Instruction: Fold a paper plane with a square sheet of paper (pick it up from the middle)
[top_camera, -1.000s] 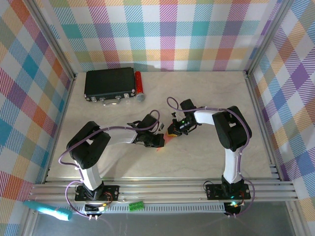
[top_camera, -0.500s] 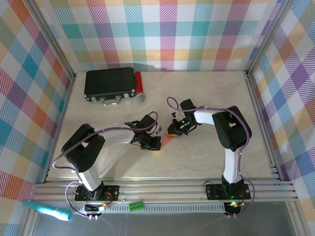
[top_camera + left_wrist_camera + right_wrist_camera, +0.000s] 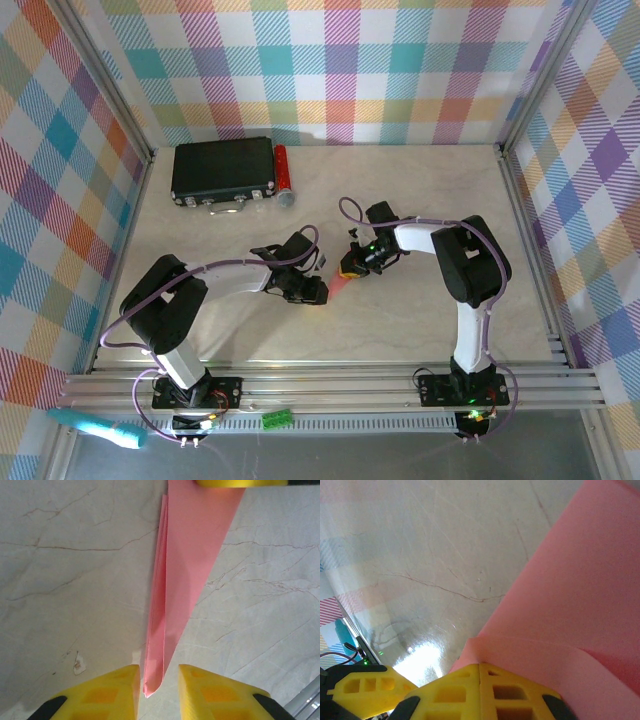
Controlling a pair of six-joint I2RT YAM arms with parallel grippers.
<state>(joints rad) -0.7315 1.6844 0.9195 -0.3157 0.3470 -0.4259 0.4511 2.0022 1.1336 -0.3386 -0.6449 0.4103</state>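
The paper plane (image 3: 340, 287) is a narrow pink-red dart lying on the table between my two grippers. In the left wrist view the paper plane (image 3: 186, 570) runs up the frame, and its sharp tip sits in the gap of my left gripper (image 3: 158, 690), which stands slightly open with its fingers (image 3: 212, 692) clear of the paper. My right gripper (image 3: 480, 672) is shut on the wide end of the paper plane (image 3: 580, 600). From above, the left gripper (image 3: 316, 290) and the right gripper (image 3: 350, 268) face each other along the dart.
A black box (image 3: 222, 170) stands at the back left, with a small red cylinder (image 3: 282, 172) against its right side. Metal rails border the marble table (image 3: 420, 330) on the left, right and front.
My left gripper has opened and let go of the plane's tip, and has drawn back a little to the left. The right gripper has kept its hold and not moved.
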